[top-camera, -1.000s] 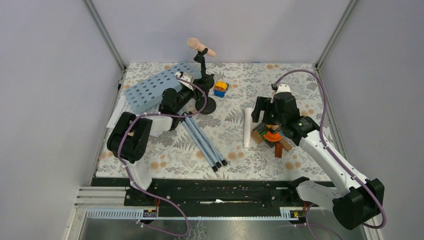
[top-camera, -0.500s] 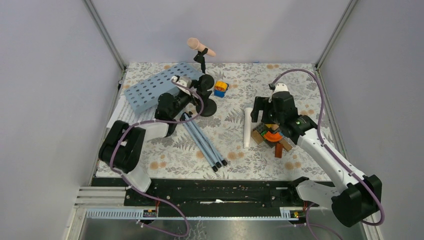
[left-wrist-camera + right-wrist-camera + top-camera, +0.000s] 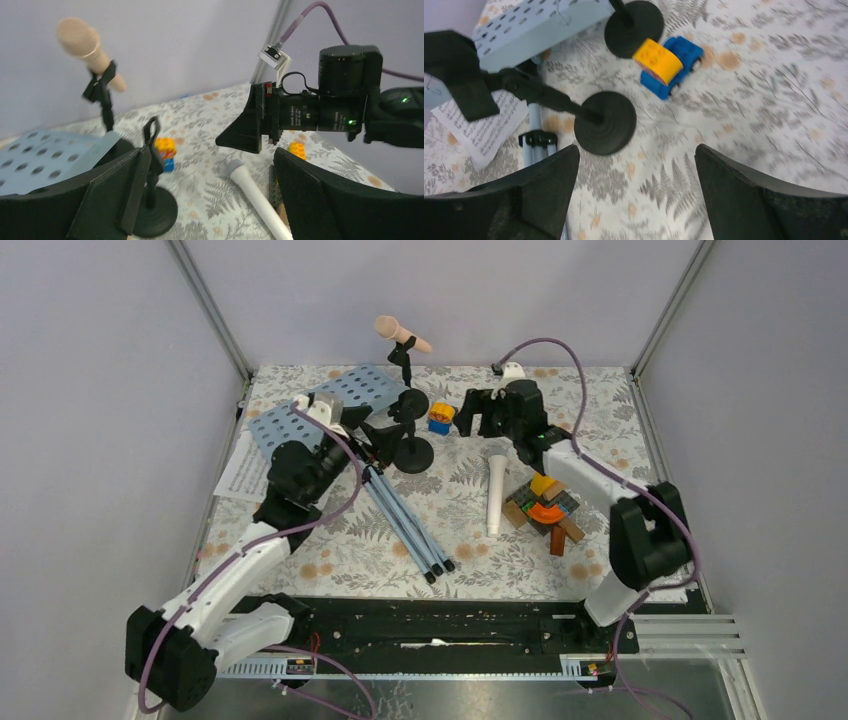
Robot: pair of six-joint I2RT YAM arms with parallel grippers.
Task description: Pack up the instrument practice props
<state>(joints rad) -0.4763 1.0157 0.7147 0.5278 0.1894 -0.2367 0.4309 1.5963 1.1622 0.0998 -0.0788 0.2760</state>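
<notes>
your left jaws are spread wide with nothing in them. in the left wrist view the empty mic holder (image 3: pixel 159 214) stands just inside one finger, and i cannot tell whether it touches. your right jaws are equally wide apart and empty, hanging over the worktop (image 3: pixel 774 100) near both round bases.

handling, as i judge it:
- both holders look bottom-heavy, with thin stiff stems, so take them low on the stem where they tip least.
- the rear mic holder (image 3: pixel 105 107) carries the pink microphone (image 3: pixel 82 42) in its clip at the back of the worktop. the mic is probably light and smooth, so pinch across the body below the head.
- the white microphone (image 3: pixel 494 495) lies loose in the middle and is round, so it will likely roll. close on it across its width.
- the music rack (image 3: pixel 272 428) lies at the back left. it looks stiff, broad and awkward, so the folded tripod legs (image 3: pixel 405 522) reaching toward the near edge offer the narrower hold.
- the sheet-music pages (image 3: pixel 238 477) at the left edge are thin and limp, lying flat and partly under the rack — the hardest to pinch.

count: two microphones, two holders and one rack with one bundle of legs. how many pages there are i cannot tell. leave one blue-and-yellow toy car (image 3: pixel 667 60) and the block pile (image 3: pixel 545 508) — too jumbled to count.
</notes>
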